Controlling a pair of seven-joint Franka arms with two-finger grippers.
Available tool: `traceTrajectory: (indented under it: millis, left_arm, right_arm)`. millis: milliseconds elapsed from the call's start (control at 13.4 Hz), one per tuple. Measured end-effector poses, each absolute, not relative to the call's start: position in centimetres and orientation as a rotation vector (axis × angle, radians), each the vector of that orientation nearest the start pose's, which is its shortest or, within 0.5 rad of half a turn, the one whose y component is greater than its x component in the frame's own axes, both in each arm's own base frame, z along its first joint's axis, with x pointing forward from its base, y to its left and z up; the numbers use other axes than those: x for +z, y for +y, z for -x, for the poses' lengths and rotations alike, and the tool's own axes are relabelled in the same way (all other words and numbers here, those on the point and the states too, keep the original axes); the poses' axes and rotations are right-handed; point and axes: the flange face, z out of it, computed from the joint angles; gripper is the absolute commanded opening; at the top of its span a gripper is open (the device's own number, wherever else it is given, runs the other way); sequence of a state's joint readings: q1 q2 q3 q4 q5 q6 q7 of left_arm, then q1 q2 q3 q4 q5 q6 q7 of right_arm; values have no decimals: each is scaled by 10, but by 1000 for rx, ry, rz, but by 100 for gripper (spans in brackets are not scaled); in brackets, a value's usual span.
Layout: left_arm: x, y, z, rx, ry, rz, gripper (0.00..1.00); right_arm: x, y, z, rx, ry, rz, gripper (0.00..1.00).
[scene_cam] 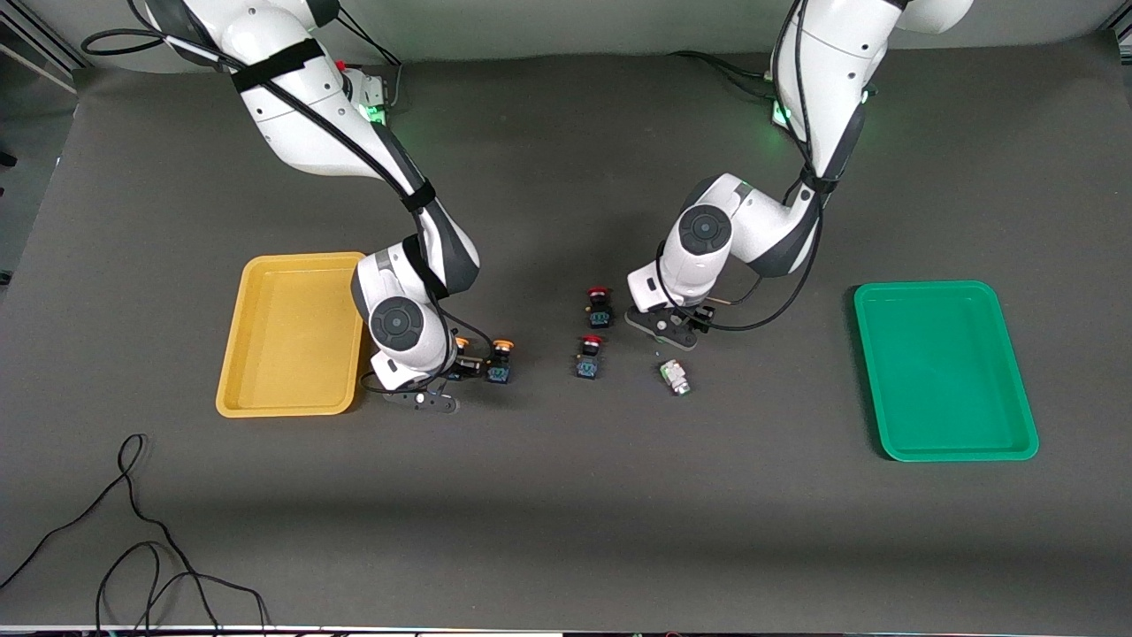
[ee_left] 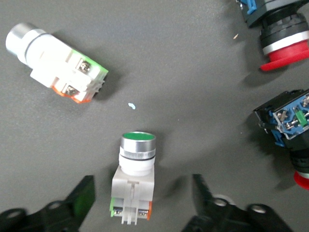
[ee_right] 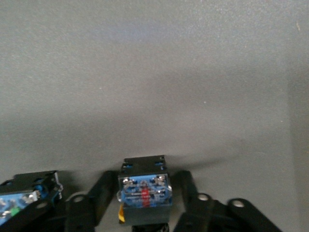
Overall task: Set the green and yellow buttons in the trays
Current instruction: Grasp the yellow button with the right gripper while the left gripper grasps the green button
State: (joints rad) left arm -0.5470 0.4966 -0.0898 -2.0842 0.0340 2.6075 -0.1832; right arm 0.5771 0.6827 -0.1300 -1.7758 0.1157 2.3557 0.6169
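Arms both bent down low over the dark matte table (scene_cam: 566, 531), wrists folded so the grippers pointed at its surface. The right gripper (scene_cam: 462, 361) sat just beside the yellow tray (scene_cam: 232, 372), on the side toward the table's middle; in the right wrist view its black fingers (ee_right: 99, 195) stood on either side of a yellow button (ee_right: 144, 193), pressed close to the blocky black body with its blue terminal face, though contact could not be made out. A second yellow button (scene_cam: 500, 361) lay just beside it, orange cap up, toward the middle of the table.

The left gripper (scene_cam: 686, 320) hung low near the table's centre, fingers (ee_left: 79, 200) spread wide around a green button (ee_left: 134, 181), clear gaps on both sides. That button had a white ribbed plastic body, a silver metal ring and a flat green cap. The other green button (scene_cam: 676, 377) lay on its side, nearer the camera, its silver end tilted away from the gripper.

Two red buttons (scene_cam: 599, 306) with black bodies lay between the arms. The green tray (scene_cam: 1008, 447), smooth, shallow and round-cornered, sat well apart at the left arm's end, holding nothing, as did the yellow one
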Motion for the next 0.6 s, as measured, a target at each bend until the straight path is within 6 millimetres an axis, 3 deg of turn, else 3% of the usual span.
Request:
traceTrajectory:
  millis: [149,373,448,597]
  left_arm:
    - [186,-350,-473,-40,781,3060,31]
    - [187,-345,-478,-53,784,3047,21]
    - [189,-345,-480,-58,781,3047,20]
    - [196,-342,-489,-86,763,3055,19]
  right_arm:
    - [172,286,-583,117,369,3167,0]
    - [194,281,-588,126,385,3167,0]
    - [213,280,-589,138,390,3165,0]
    - [270,277,-591,172,400,3156,0]
